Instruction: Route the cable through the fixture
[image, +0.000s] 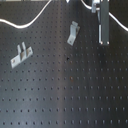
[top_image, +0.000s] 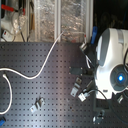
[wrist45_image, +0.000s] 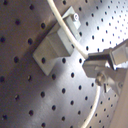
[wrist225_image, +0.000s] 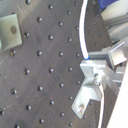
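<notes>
- Running across the dark perforated board (image: 65, 95), the cable (image: 30, 22) shows as a thin white cord; in the first exterior view it curves along the far edge from that view's left and rises toward the top middle.
- In the second exterior view the cable (top_image: 47, 60) sweeps from the second exterior view's left edge up toward the far clutter behind the board.
- In the first wrist view the cable (wrist45_image: 67, 30) runs into the gripper's fingers and continues down in a long curve past the gripper (wrist45_image: 102, 67).
- In the second wrist view the cord (wrist225_image: 82, 35) runs straight to the gripper (wrist225_image: 97, 67), whose fingers appear closed narrowly around it, though the contact is partly hidden.
- Two metal brackets lie on the board in the first exterior view: one bracket (image: 21, 54) toward the first exterior view's left, another bracket (image: 73, 33) nearer the middle, tilted.
- The white arm body (top_image: 110, 60) fills the second exterior view's right.
</notes>
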